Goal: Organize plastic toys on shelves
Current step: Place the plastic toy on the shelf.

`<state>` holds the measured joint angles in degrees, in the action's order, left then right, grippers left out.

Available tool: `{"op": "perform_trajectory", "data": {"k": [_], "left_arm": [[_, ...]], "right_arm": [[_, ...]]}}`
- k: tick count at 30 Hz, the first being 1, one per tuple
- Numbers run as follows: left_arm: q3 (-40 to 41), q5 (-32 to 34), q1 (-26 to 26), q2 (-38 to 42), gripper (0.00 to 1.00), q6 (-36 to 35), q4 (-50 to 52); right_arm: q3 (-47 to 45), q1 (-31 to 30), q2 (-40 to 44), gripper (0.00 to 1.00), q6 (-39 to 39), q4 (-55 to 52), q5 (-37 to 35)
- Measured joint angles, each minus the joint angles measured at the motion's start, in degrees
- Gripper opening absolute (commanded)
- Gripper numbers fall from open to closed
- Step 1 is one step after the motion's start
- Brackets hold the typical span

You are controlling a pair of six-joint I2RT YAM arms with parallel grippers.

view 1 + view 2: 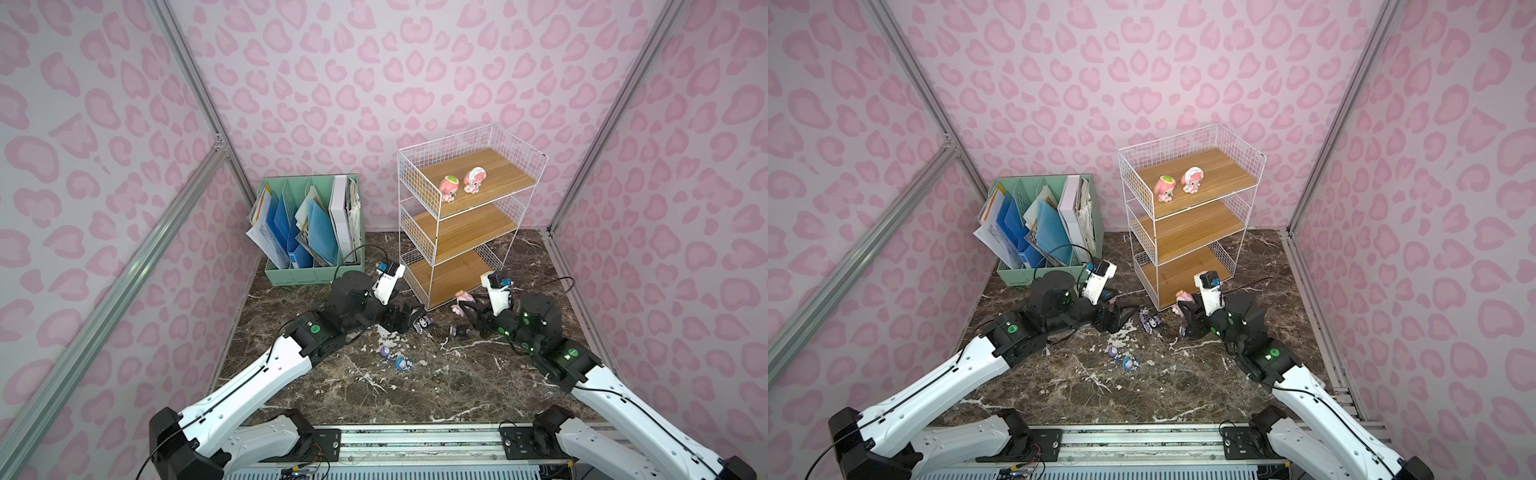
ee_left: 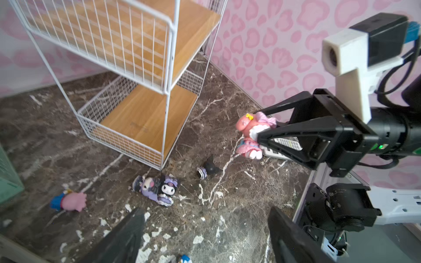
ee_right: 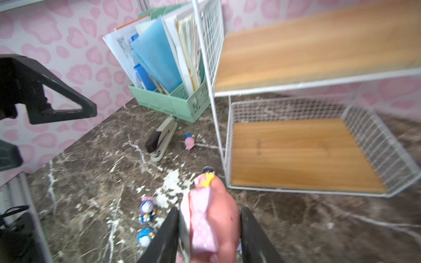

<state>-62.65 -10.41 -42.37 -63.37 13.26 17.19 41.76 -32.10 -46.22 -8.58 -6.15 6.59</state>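
While two figurines [image 1: 449, 185] occupy the shelves [image 1: 494, 166], seven don't.

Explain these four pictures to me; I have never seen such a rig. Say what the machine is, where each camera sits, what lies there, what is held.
Two robot arms work at a marble table, each ending in a two-finger gripper. Two pictures come from a paired camera overhead, two from cameras on the wrists. The right gripper is shut on a pink figurine. The left gripper is open and empty, near black-and-purple figurines lying on the table. The white wire rack holds two pink figurines on its top board. Tiny figurines, a stapler, a calculator and a mint file organizer also sit there.
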Motion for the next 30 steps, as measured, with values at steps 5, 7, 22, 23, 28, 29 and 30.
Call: {"op": "perform_trajectory", "data": {"k": [5,7,22,23,28,29,30], "left_arm": [[-9.33,1.01,0.81,-1.70,0.92,-3.65,3.37],[-11.37,0.81,1.11,-2.45,0.95,-4.68,3.21],[-25.88,-5.35,3.48,-10.91,0.98,-10.45,2.93],[-26.53,-5.55,3.69,-11.15,0.98,-10.58,2.82],[-27.96,-5.75,4.63,-11.82,0.99,-11.89,2.01],[-27.96,-5.70,4.76,-11.91,0.98,-11.93,1.99],[-27.93,-5.64,4.90,-12.07,0.99,-11.98,1.90]], "right_arm": [[13.22,8.46,-2.93,0.34,10.36,-4.07,-0.63],[18.29,12.33,-5.42,0.34,13.55,-4.74,0.66],[54.73,26.64,-31.63,0.36,26.40,-5.97,16.41],[56.78,26.95,-33.33,0.36,27.21,-6.49,17.11],[63.30,28.02,-39.93,0.36,29.90,-9.18,20.09],[64.22,28.04,-40.96,0.36,30.34,-9.55,20.65],[65.07,28.06,-41.97,0.36,30.95,-10.03,21.20]]}}
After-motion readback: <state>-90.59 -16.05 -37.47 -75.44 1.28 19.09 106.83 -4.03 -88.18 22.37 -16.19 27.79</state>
